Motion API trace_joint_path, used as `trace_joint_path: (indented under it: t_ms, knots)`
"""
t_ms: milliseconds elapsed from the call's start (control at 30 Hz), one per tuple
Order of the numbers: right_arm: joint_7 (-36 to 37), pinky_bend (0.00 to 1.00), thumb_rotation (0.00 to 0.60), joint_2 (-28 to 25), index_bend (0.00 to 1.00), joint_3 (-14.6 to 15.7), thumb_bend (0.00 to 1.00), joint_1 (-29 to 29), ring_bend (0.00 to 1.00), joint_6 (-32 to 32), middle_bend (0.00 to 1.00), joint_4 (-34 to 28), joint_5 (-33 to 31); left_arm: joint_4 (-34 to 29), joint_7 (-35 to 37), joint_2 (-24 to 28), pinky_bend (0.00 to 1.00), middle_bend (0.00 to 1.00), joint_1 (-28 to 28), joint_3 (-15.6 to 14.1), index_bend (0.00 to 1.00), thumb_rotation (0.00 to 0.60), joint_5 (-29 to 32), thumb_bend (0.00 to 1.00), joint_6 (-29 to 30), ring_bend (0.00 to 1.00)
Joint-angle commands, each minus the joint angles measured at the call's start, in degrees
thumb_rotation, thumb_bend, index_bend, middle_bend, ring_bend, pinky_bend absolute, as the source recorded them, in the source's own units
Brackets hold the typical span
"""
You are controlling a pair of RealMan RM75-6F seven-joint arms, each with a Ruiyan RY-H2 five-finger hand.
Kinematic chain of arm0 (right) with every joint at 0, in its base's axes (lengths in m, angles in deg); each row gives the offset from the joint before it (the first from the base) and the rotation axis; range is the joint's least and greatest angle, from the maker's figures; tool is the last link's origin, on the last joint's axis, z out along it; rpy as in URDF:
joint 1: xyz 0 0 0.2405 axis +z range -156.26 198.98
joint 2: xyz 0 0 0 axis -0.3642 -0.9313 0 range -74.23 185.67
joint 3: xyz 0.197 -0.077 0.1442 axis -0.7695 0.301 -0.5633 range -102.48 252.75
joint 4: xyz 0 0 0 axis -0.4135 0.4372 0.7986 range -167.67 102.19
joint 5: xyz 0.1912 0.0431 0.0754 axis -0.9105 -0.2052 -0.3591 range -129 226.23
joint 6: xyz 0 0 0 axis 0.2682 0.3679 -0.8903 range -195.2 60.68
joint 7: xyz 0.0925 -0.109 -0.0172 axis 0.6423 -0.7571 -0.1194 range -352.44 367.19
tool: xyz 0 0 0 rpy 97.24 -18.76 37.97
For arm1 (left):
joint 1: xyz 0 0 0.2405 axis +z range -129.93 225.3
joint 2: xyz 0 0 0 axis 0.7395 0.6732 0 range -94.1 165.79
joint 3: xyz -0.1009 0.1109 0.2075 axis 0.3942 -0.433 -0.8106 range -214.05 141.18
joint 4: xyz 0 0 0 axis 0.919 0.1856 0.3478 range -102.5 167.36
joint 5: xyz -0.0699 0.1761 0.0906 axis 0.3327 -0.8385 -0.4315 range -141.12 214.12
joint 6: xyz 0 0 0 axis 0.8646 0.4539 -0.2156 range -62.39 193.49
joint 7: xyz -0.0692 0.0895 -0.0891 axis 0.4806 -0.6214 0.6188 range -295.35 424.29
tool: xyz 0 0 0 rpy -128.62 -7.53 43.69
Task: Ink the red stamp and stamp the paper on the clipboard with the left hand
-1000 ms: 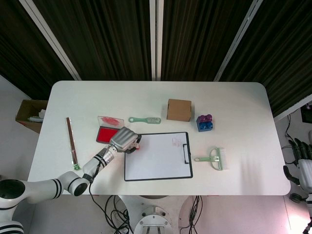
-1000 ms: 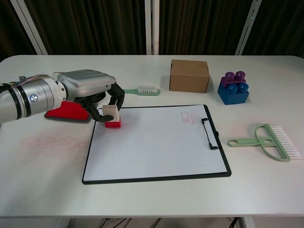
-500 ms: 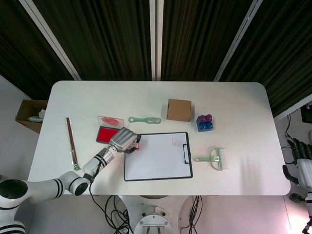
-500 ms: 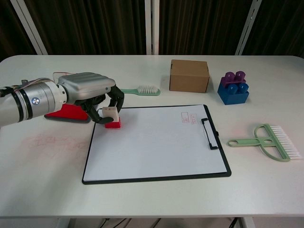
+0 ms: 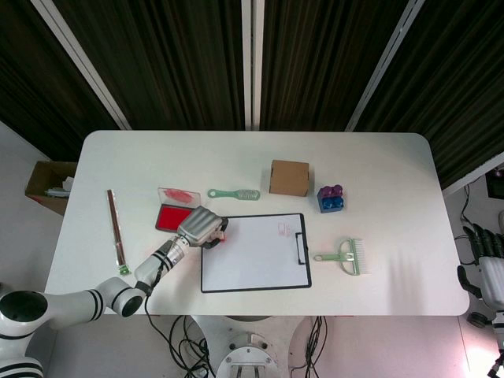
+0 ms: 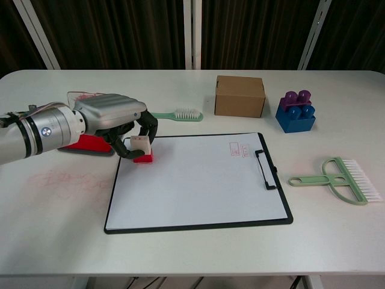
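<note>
We see a white table [image 6: 198, 265] with rounded corners; near its front edge lies a black clipboard [image 6: 198, 226], and right of it a green comb-like brush [image 6: 337, 179]. Toward the back edge sit a cardboard box [image 6: 239, 95], a blue and purple toy block [image 6: 295, 112] and a green brush [image 6: 178, 115]; toward the left edge lie a red ink pad [image 5: 170, 217] and a thin stick [image 5: 116, 228].

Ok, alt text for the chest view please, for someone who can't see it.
The robot's left hand grips a red stamp at the top-left corner of the paper on a clipboard, its fingers curled around it. A red ink pad sits partly hidden behind the hand; a cardboard box, toy blocks and two green brushes lie around.
</note>
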Motion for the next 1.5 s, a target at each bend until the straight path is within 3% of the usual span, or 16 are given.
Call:
trace_joint_path:
  t_ms: [33, 700, 1167, 1500]
  knots:
    - [0.0, 0.00, 0.600, 0.1, 0.00, 0.0, 0.40, 0.0, 0.00, 0.0, 0.00, 0.1, 0.0, 0.1, 0.1, -0.1, 0.92, 0.78, 0.0, 0.0, 0.75, 0.600, 0.0, 0.44, 0.0, 0.86]
    - [1.1, 0.00, 0.600, 0.4, 0.00, 0.1, 0.40, -0.5, 0.00, -0.4, 0.00, 1.1, 0.0, 0.1, 0.5, 0.2, 0.94, 0.79, 0.0, 0.2, 0.76, 0.600, -0.2, 0.44, 0.0, 0.88]
    - [2.0, 0.00, 0.600, 0.2, 0.00, 0.2, 0.40, -0.8, 0.00, -1.4, 0.00, 1.0, 0.9, -16.5, 0.3, 12.0, 0.94, 0.80, 1.5, 2.8, 0.76, 0.600, 1.5, 0.44, 3.5, 0.88]
    - [1.1, 0.00, 0.600, -0.2, 0.00, 0.4, 0.40, -0.7, 0.00, -1.7, 0.00, 0.0, 1.6, -22.1, 0.3, 18.4, 0.94, 0.80, 7.2, -0.9, 0.76, 0.600, -0.6, 0.44, 9.9, 0.88]
